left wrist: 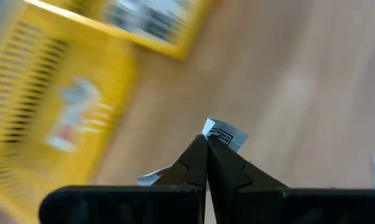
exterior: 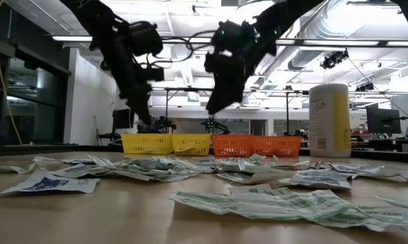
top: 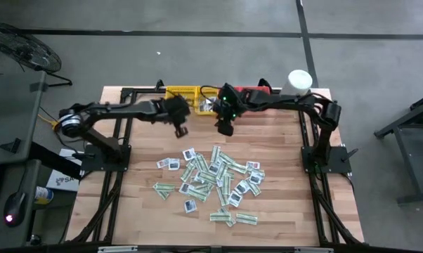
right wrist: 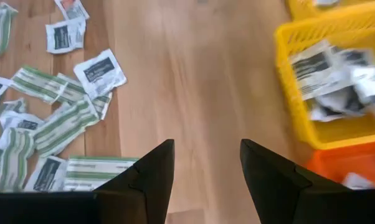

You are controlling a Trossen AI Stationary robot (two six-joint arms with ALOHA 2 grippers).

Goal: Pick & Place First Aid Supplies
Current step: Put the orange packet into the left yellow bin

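- Lit evenly and brightly from overhead; only soft, faint shadows on the wooden table (top: 282, 211).
- Glared in the low view from ceiling lights (exterior: 190, 41), arms left as dark silhouettes.
- Smeared by motion blur across the yellow tray (left wrist: 44, 93) in the left wrist view.
- Blurred nearest packets (exterior: 272, 203) in the low view.

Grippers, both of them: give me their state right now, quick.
Left gripper: shut on a small white packet, near the yellow tray.
Right gripper: open, empty, above bare table beside the packet pile.
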